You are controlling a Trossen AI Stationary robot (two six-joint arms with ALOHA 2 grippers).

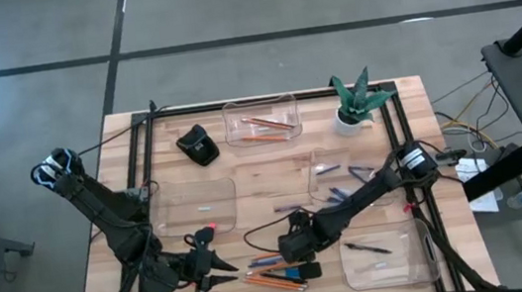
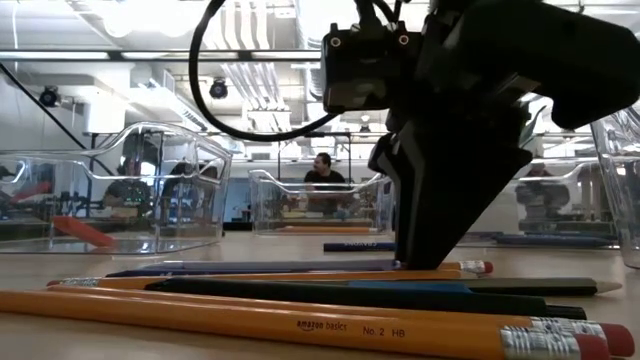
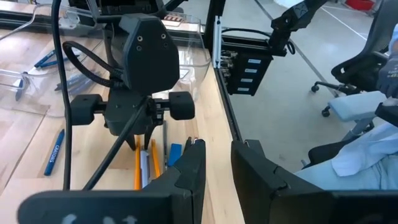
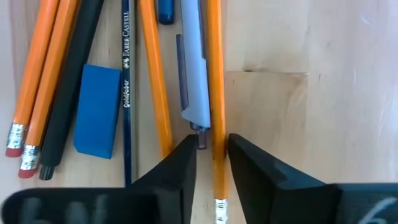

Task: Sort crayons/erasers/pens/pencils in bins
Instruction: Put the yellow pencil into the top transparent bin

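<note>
The orange pencil (image 4: 214, 93) lies in the pile at the table's six o'clock edge: light, stiff, slick-sided, best pinched mid-shaft. The right gripper (image 4: 211, 165) straddles it, fingers narrowly apart, not yet clamped. The left gripper (image 3: 217, 171), at seven o'clock, waits slightly open, empty.

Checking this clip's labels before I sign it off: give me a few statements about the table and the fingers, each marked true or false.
1. The right gripper has its fingers either side of an orange pencil. True.
2. A blue eraser lies among the loose sticks. True.
3. The bin beside the plant holds only pens. False: it holds orange pencils.
4. The left gripper grips a crayon. False: nothing shows between its fingers.
5. The black lump-shaped object sits inside a bin. False: it rests on the bare table.
</note>
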